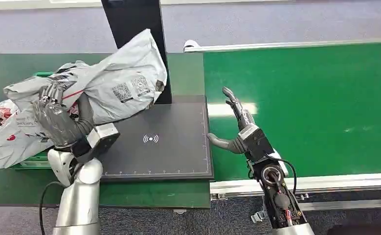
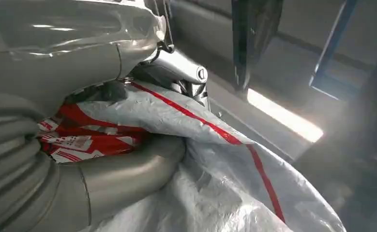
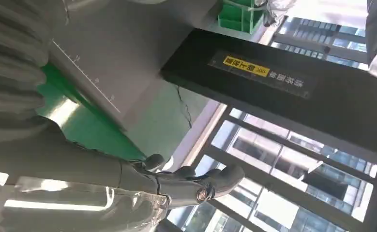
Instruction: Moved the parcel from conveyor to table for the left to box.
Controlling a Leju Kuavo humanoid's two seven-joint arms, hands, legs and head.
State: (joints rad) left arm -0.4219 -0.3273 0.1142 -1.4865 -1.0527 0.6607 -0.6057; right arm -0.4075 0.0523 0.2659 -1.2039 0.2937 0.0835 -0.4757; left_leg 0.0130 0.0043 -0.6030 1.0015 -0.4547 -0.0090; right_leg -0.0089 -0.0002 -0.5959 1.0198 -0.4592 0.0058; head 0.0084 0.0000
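While the left hand grips the crinkly grey plastic parcel mid-left, long axis running up-right, right hand sits empty, fingers spread.

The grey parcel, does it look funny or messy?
Yes. The grey parcel is crumpled and tilted, one end up in the air in front of the black post, while the left hand grips its other end. Nothing looks torn.

Grey parcel with red stripe, clasped between left hand thumb and fingers.
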